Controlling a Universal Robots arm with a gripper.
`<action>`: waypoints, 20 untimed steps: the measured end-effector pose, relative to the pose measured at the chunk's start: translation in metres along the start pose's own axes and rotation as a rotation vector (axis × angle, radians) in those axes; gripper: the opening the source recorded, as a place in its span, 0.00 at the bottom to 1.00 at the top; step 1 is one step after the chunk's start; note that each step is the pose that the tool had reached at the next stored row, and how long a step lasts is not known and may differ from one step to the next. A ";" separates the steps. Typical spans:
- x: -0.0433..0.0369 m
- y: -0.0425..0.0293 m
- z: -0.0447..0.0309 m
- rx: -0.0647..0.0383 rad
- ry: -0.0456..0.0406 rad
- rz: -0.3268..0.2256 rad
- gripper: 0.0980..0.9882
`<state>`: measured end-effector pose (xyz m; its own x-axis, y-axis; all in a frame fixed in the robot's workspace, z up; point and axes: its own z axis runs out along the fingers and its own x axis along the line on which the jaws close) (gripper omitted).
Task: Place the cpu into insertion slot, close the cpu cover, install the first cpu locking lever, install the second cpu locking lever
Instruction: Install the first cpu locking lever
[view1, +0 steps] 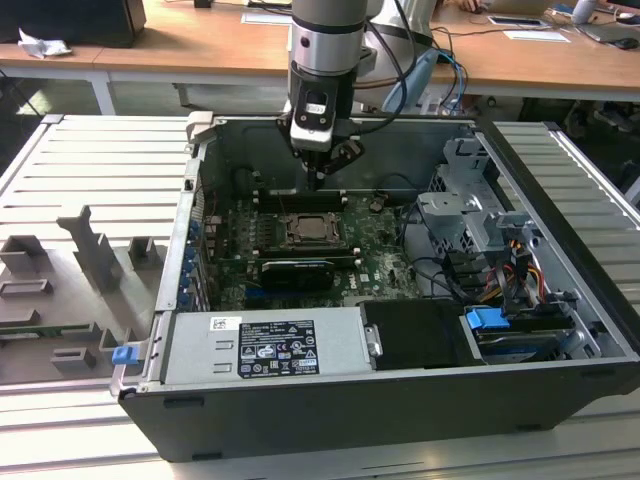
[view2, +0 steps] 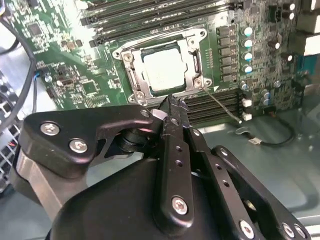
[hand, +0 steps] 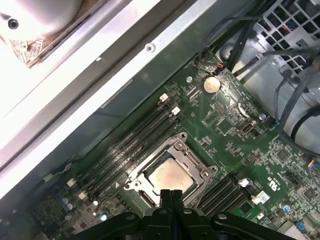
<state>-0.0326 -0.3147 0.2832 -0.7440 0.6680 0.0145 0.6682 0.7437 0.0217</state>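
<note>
My claw (hand: 171, 194) hung pinched shut just above the insertion slot (view2: 134, 75); I saw the cpu (hand: 169, 176) seated inside it.

In the exterior view the case (view1: 400, 410) fills mid-frame. At centre the cpu (view1: 317, 231) lies in the slot (view1: 296, 234), with the cover (view1: 340, 228) flat around it and the gripper (view1: 316, 183) just above. The power supply (view1: 265, 345) sits lower centre and the drive cage (view1: 470, 215) to the right.
</note>
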 end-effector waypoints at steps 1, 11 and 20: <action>0.0000 0.0000 0.0001 0.000 0.0004 -0.018 0.01; -0.0001 -0.0001 0.0000 0.003 0.0038 -0.178 0.01; -0.0001 -0.0002 0.0003 0.005 0.0074 -0.353 0.01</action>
<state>-0.0327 -0.3150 0.2829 -0.9292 0.3694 0.0141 0.3696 0.9289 0.0219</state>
